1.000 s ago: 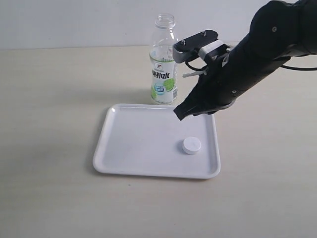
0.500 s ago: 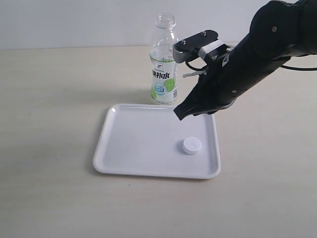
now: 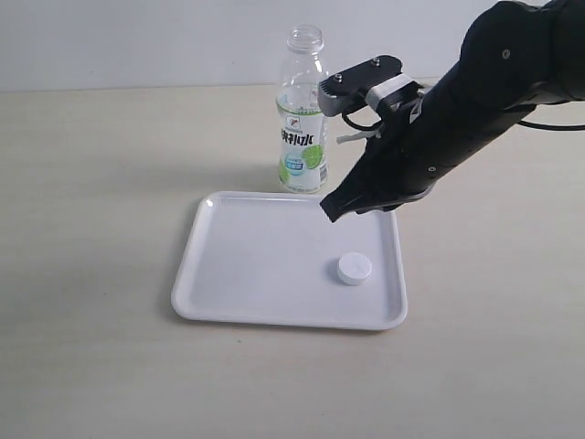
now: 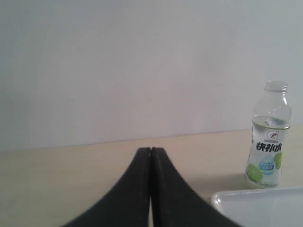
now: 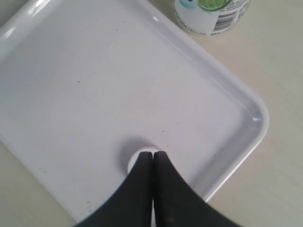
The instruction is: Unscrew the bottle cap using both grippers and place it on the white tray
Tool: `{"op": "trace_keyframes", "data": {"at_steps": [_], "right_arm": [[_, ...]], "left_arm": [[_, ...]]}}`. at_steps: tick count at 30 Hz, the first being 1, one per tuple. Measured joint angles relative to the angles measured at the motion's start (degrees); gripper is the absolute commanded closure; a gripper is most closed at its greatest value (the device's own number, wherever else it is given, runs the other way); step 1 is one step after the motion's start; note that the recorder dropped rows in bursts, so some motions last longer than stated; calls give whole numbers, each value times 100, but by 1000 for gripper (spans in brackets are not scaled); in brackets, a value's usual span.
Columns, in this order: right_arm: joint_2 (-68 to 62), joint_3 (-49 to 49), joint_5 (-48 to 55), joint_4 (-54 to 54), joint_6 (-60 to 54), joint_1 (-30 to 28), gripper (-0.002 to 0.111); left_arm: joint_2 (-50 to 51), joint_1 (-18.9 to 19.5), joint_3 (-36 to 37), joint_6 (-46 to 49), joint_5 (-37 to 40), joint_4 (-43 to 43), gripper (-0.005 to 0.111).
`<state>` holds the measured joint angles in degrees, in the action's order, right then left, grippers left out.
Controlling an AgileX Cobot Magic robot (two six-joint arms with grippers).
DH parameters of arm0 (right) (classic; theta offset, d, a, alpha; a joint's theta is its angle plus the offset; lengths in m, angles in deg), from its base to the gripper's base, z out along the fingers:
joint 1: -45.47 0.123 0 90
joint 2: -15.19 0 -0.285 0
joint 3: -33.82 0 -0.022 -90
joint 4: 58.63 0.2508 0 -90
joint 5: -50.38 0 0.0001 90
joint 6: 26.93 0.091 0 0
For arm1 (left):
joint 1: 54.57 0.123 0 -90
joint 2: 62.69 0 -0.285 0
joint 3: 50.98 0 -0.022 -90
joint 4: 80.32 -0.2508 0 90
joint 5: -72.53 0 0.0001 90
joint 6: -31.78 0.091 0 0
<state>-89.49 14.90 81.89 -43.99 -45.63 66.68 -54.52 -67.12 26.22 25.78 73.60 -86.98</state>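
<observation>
Currently the bottle cap [image 3: 354, 268] lies inside the white tray [image 3: 239, 274], near its right rim. Right gripper [image 3: 330, 211] and left gripper [image 4: 150, 151]: jaws pressed together, empty.

- The right arm [image 3: 494, 82] is reaching in from the right side, sloping downward.
- The right gripper [image 3: 331, 210] is pointing down and leftward, jaws pressed together.
- The left gripper [image 4: 150, 150] is sitting level, jaws meeting tip to tip.
</observation>
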Motion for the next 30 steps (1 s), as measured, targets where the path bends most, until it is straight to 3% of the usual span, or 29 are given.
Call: {"op": "trace_keyframes", "data": {"at_steps": [15, 30], "right_arm": [[0, 0, 0, 10, 0, 0, 108], [0, 0, 0, 10, 0, 0, 108]], "left_arm": [[0, 25, 0, 13, 1972, -290, 107], [0, 30, 0, 24, 2114, -339, 107]]}}
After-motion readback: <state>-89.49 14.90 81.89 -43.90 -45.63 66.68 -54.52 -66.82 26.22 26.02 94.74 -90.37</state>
